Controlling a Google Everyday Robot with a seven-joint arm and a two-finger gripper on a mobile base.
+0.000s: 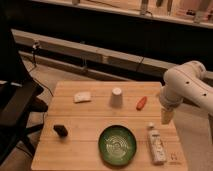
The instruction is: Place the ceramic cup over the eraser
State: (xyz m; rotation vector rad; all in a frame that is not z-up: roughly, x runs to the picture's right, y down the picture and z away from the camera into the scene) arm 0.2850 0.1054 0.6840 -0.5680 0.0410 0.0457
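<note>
The ceramic cup (pixel 116 97) is small, white and tapered, and stands mouth down at the back middle of the wooden table (pixel 80 150). A flat white block (pixel 82 96) lies to its left, and a small black block (pixel 60 130) lies at the front left. I cannot tell which of the two is the eraser. My gripper (pixel 166 116) hangs from the white arm (pixel 187 87) over the table's right edge. It is well to the right of the cup and holds nothing that I can see.
A green bowl (pixel 117 145) sits at the front middle. A white labelled bottle (pixel 155 143) lies at the front right, below the gripper. A small red-orange object (pixel 142 103) lies between cup and gripper. A dark chair (pixel 15 107) stands left of the table.
</note>
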